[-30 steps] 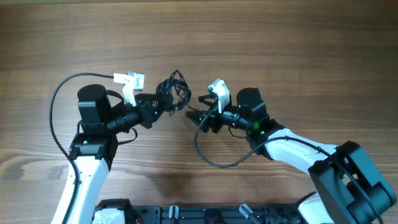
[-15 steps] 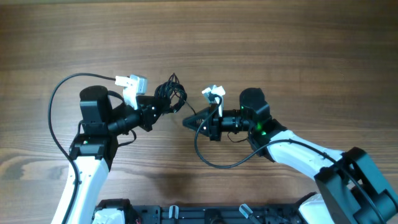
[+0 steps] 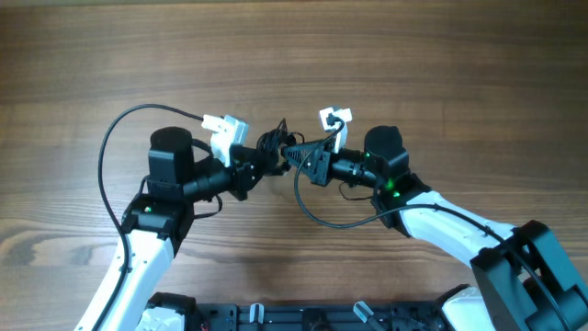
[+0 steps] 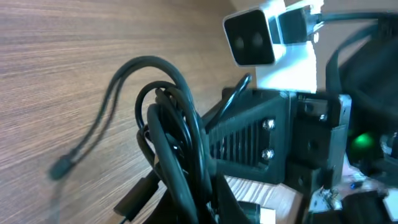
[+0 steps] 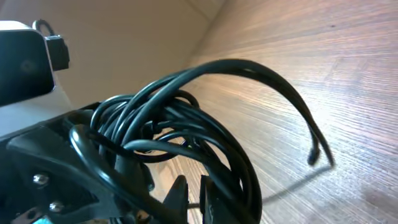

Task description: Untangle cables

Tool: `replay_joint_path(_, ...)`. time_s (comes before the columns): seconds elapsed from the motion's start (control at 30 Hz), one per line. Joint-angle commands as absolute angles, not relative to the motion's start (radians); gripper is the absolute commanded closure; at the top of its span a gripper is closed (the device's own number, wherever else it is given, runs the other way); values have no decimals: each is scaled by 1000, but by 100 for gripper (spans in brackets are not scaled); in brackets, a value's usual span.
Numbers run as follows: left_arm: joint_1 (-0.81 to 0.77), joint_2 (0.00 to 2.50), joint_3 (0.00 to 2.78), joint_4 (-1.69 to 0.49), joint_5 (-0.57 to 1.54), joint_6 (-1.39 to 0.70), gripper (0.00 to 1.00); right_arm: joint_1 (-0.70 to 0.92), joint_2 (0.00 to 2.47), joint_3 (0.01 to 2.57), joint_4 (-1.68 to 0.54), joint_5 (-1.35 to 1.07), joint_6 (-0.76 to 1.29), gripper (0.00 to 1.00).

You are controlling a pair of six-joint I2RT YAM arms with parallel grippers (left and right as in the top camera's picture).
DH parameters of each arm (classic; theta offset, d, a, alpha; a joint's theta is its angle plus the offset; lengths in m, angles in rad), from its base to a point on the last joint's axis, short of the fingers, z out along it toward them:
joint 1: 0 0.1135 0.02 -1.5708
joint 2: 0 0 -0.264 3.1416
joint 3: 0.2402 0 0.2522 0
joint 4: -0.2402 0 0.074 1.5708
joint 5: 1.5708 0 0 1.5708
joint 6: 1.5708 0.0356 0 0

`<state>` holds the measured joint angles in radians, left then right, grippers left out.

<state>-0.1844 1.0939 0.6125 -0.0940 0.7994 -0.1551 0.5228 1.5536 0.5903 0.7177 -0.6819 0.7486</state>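
Observation:
The cables (image 3: 274,144) are a bunch of thin black loops held well above the wooden table, between my two grippers. My left gripper (image 3: 260,165) is shut on the bunch from the left; in the left wrist view the loops (image 4: 177,137) run down into its fingers (image 4: 205,208). My right gripper (image 3: 292,154) is shut, its tips pushed into the bunch from the right. In the right wrist view its closed tips (image 5: 194,202) sit under the loops (image 5: 186,124), and I see no strand pinched between them. One cord end (image 5: 314,155) hangs free over the table.
The thick black wire of the left arm (image 3: 115,138) arcs out to the left, and that of the right arm (image 3: 312,207) loops toward the front. A black rail (image 3: 276,317) runs along the near edge. Bare wooden table (image 3: 413,55) lies all around.
The right gripper's jaws have closed, and it has moved up into the bunch. The left arm has carried the cables to the right, toward it.

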Motion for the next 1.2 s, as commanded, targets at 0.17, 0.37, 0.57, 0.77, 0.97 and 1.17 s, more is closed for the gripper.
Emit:
replay_joint_path(0.17,-293,1087,619,-73,847,-243,96,576,1547,595,785,-533,842,91)
replay_joint_path(0.37,-235,1087,619,-13,839,-245,96,569,1546,595,682,-550,837,22)
replay_joint_path(0.57,-107,1087,619,-19,839,-300,96,544,1546,595,633,-599,837,0)
replay_joint_path(0.77,-25,1089,619,-96,841,-300,96,460,1546,595,635,-633,838,50)
replay_joint_path(0.97,-26,1101,619,-105,855,-320,96,461,1546,595,665,-810,788,95)
replay_joint_path(1.17,51,1188,619,-121,518,-1059,96,460,1546,595,633,-811,761,95)
